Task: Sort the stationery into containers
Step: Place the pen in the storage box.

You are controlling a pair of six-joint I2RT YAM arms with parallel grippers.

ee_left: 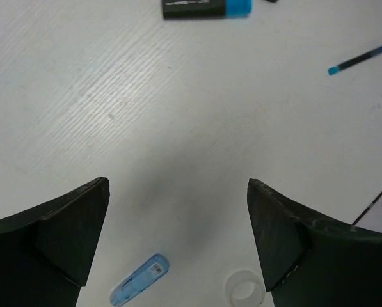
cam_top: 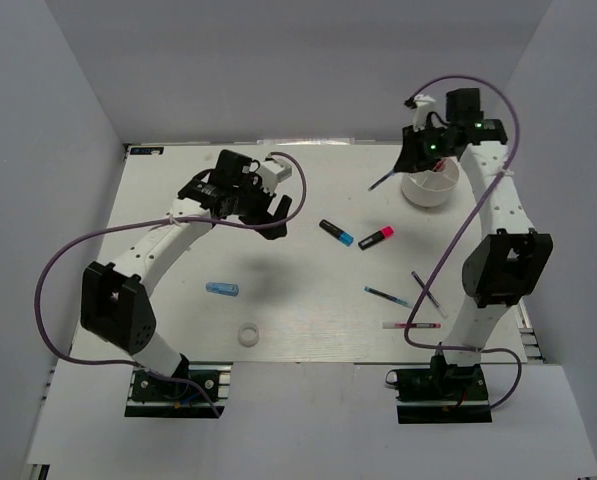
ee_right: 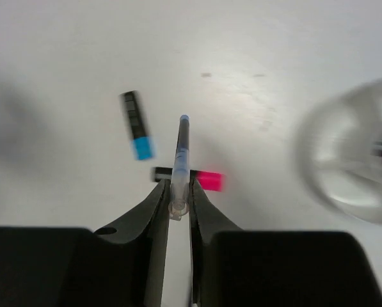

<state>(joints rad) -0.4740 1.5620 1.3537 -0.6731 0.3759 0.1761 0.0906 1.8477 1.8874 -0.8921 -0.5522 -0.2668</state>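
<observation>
Left claw (ee_left: 178, 185) is wide open with nothing in it, hovering over bare tabletop (cam_top: 308, 180). The light-blue tube (ee_left: 139, 288) and the white tape ring (ee_left: 244, 288) lie just below it in the wrist view. My worry on that side is that both are small and low. The tube looks round enough to roll off a finger if the claw comes down off-centre, and the ring could skate away if it gets nudged.

In the middle, the blue-capped marker (cam_top: 335, 232) and pink-capped marker (cam_top: 376, 237) lie near each other, so grabbing one could bump the other. Right of them, a thin blue pen (cam_top: 386, 294) and a red pen (cam_top: 413, 325) lie flat near the right arm's base.

The right side is the risky bit. The right claw (ee_right: 178, 192) is pinched shut on a dark pen (ee_right: 181, 150), but only at its tail end. Nearly the whole barrel pokes out past the fingertips. From above, the pen hangs out to the left of the white dish (cam_top: 430, 190), not over it. With a grip that far back, I'd guess a quick swing lets the pen pivot or slip. The free tip could also clip the dish rim and shove the dish. If it lets go early, the pen lands on the tabletop instead. The dish is too blurred in the wrist view to pick a compartment.
</observation>
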